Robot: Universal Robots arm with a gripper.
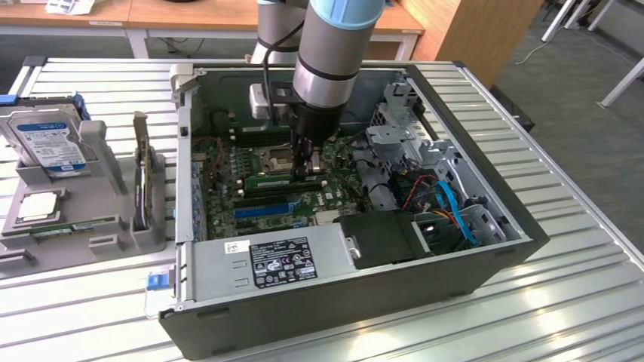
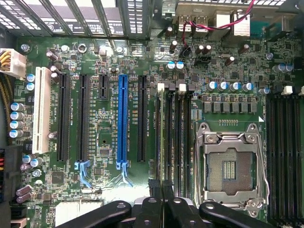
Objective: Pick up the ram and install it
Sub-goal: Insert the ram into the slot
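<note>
Install step in hand. Hand [image 1: 310, 172] pinched narrow on the ram [image 1: 282, 182], held edge-up at the memory slot beside the CPU socket [image 2: 231, 166]. Judgement: seating calls for straight, even downward pressure.

The grey robot arm [image 1: 327, 53] runs out past the exterior view's far edge, and its bulk hides part of the large green motherboard [image 1: 223, 177]. Down among the black memory slots [image 2: 173, 137], the black gripper [image 1: 311, 172] has its jaws close together, but whether they pinch the thin green ram stick [image 1: 271, 182] I can't tell. Print on the power supply's dark label [image 1: 283, 260] is too small to read.
</note>
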